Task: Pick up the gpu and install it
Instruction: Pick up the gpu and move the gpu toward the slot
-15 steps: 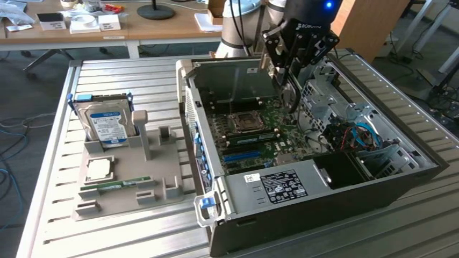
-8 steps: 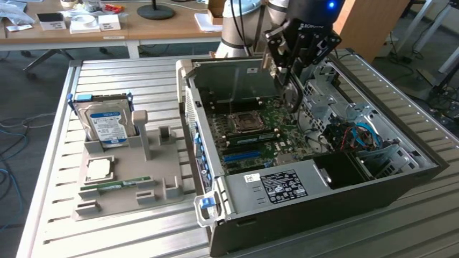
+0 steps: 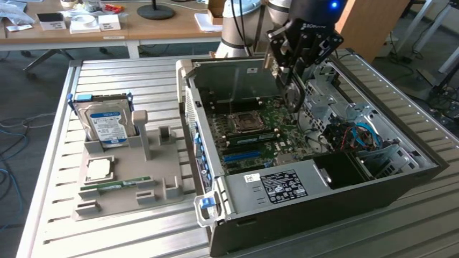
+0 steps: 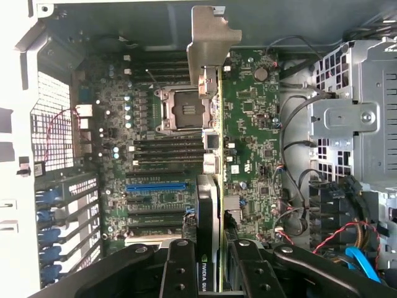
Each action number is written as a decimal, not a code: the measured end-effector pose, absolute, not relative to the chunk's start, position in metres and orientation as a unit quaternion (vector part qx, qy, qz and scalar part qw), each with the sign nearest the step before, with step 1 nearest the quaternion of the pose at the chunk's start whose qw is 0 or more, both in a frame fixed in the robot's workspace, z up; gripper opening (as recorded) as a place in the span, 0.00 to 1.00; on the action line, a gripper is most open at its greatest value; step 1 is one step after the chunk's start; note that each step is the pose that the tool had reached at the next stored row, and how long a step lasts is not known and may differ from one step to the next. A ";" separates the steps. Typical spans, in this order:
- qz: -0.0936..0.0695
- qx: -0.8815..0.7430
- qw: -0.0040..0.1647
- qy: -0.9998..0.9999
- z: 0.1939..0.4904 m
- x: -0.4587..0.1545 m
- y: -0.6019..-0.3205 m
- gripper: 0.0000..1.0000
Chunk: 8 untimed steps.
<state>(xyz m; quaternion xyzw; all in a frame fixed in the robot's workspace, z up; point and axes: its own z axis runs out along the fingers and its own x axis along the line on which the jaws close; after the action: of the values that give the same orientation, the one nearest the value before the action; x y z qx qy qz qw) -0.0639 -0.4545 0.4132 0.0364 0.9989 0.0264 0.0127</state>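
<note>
Gripper [image 4: 209,264] clamps the gpu [image 4: 211,198] above the open case [image 3: 308,215], motherboard [image 3: 262,134] inside; hard drive [image 3: 106,126] stands in the holder [image 3: 129,201], exterior view's left.

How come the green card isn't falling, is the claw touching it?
Touching. In the wrist view the claw clamps the green card from both sides, with no gap showing.
</note>
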 end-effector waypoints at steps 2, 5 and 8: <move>0.026 0.036 0.013 0.999 0.413 -0.062 -0.454 0.27; 0.026 0.036 0.013 0.999 0.413 -0.060 -0.454 0.27; 0.026 0.036 0.013 0.999 0.413 -0.057 -0.454 0.27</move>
<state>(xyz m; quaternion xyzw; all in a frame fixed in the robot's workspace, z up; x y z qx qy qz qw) -0.0567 -0.4544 0.4131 0.0364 0.9989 0.0264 0.0127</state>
